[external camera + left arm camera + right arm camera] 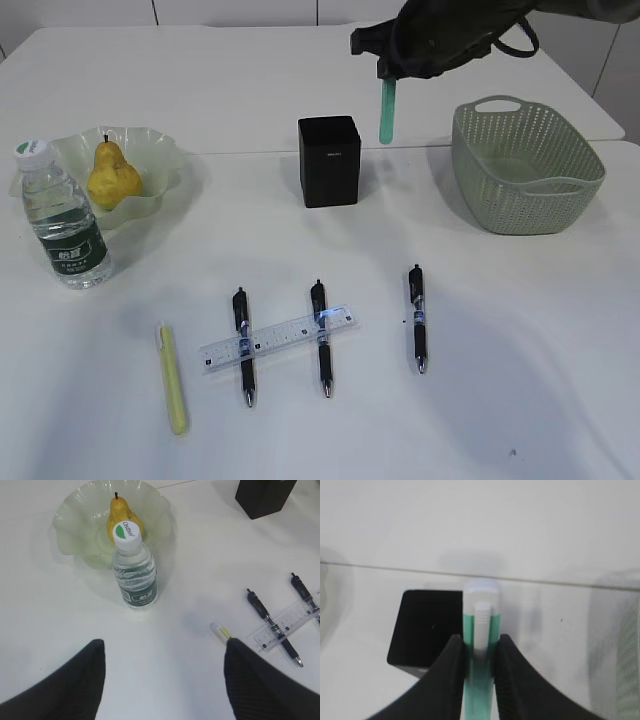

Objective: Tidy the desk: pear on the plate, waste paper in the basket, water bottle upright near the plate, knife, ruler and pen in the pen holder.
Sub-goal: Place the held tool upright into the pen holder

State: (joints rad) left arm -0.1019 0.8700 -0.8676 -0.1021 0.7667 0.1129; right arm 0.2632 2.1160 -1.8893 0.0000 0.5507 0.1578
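Observation:
My right gripper is shut on a teal-green knife with a white slider, which hangs tip-down in the air just right of the black pen holder. The yellow pear lies on the pale green plate. The water bottle stands upright in front of the plate. My left gripper is open above bare table near the bottle. The clear ruler lies across two black pens. The waste paper is out of view.
A third black pen lies apart to the right. A yellow pen-like stick lies left of the ruler, close to my left gripper's right finger. The sage green basket stands at the right. The table's far edge runs behind the holder.

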